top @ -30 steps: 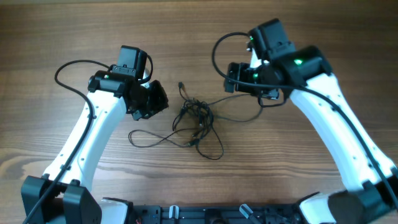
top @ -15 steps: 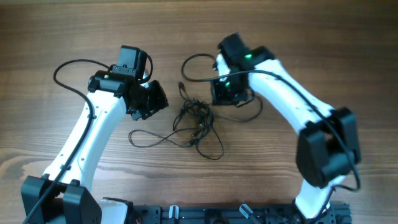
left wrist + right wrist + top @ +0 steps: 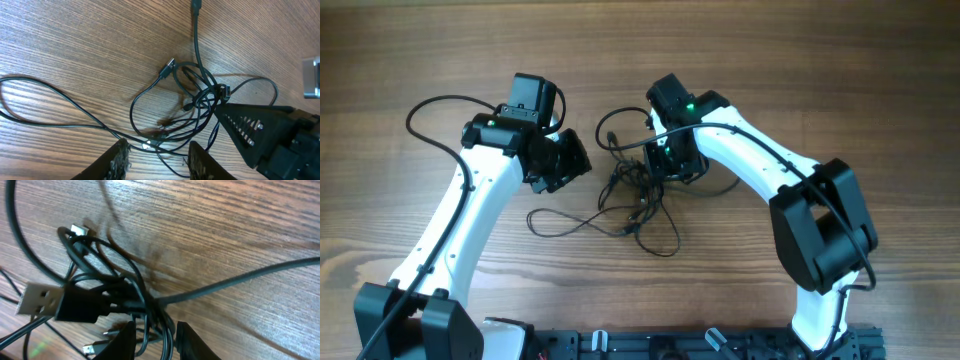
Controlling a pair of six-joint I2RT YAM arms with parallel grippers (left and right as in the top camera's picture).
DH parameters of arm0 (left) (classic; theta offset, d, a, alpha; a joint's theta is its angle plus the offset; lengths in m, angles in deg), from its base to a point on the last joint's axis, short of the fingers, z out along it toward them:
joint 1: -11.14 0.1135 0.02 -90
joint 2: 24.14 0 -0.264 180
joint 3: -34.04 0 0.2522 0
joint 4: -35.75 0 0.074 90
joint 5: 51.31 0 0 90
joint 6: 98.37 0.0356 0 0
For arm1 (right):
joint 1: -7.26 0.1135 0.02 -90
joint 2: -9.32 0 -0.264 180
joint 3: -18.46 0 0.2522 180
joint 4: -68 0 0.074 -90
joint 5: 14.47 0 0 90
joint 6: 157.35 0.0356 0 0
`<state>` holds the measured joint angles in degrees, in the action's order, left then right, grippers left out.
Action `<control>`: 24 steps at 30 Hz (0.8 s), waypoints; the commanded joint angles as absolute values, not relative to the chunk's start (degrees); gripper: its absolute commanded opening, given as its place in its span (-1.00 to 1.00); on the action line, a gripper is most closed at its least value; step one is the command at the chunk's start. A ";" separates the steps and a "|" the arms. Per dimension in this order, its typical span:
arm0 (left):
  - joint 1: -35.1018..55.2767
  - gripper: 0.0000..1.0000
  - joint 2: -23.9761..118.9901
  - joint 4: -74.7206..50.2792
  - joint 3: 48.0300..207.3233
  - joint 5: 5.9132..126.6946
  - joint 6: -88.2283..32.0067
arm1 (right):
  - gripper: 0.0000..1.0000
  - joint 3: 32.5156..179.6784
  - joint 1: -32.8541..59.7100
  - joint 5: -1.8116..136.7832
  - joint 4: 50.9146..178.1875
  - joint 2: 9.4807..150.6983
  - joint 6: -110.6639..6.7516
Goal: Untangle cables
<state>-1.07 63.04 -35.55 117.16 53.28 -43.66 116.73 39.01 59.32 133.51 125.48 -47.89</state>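
Left arm [image 3: 470, 210] bent inward, left fingers [image 3: 118, 159] parted; right arm [image 3: 750, 155] reaches centre, right fingers [image 3: 124, 342] seemingly narrowly apart.

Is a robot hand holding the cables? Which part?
Left gripper: nothing. Right gripper straddles the cables at the tangle; whether it pinches them cannot be told.

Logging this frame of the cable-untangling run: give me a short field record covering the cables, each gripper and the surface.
cables: thin dark cords knotted in one clump at mid-table, with a loose loop trailing toward the robot's left
USB plug: silvery, lying beside the knot
left gripper: open, beside the clump, holding nothing
right gripper: at the knot, strands running between its jaws; whether it grips them is unclear
surface: wooden table
task status: cables tangled, not yet separated
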 commanded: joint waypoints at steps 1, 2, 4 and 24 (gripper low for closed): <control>-0.74 -0.18 63.32 -35.42 117.12 52.51 -43.79 | -0.48 114.96 39.47 60.50 131.24 126.17 -47.08; -0.74 -0.18 63.32 -35.42 117.12 52.51 -43.79 | -0.48 114.35 39.56 60.50 130.19 126.17 -46.67; -0.74 -0.18 63.32 -35.44 117.12 52.51 -43.79 | -0.51 113.17 39.62 60.48 128.03 126.17 -46.16; -0.74 -0.12 63.32 -35.40 117.12 53.47 -43.79 | -0.91 112.03 39.93 48.24 122.82 121.52 -43.41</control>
